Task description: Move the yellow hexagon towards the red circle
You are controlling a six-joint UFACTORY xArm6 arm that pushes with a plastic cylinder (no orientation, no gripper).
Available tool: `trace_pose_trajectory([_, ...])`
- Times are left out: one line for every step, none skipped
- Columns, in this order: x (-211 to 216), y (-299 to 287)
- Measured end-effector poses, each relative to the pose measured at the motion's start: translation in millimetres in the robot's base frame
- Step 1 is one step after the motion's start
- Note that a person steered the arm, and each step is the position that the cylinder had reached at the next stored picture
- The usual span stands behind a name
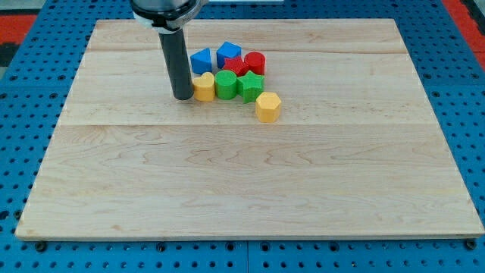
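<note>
The yellow hexagon (267, 106) lies on the wooden board, a little below and right of a cluster of blocks. The red circle (255, 62) sits at the cluster's upper right. Between them is a green star (250, 86). My tip (183, 97) rests on the board at the cluster's left, right next to a yellow heart-like block (203, 87). The tip is well to the left of the yellow hexagon.
The cluster also holds a green cylinder (226, 84), a red star-like block (236, 66), a blue triangle-like block (201, 61) and a blue block (228, 53). The wooden board (242, 189) lies on a blue pegboard.
</note>
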State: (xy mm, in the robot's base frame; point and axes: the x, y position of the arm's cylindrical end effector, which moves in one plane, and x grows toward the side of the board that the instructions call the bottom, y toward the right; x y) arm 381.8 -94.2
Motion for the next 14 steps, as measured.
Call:
trace_pose_trajectory([-8.9,7.0])
trace_pose_trajectory([-12.3,23.3])
trace_pose_trajectory([-21.2,9.9])
trace_pose_trajectory([14.9,-1.4])
trace_pose_trajectory([52.1,64.9])
trace_pose_trajectory([52.4,105.4])
trace_pose_trajectory([75.8,139.1])
trace_pose_trajectory([63.7,144.8])
trace_pose_trajectory([63.1,111.4])
trace_pose_trajectory([48.4,87.7])
trace_pose_trajectory([32.4,108.7])
trace_pose_trajectory([32.0,148.9])
trace_pose_trajectory([32.0,160.0])
trace_pose_trajectory([45.2,157.6])
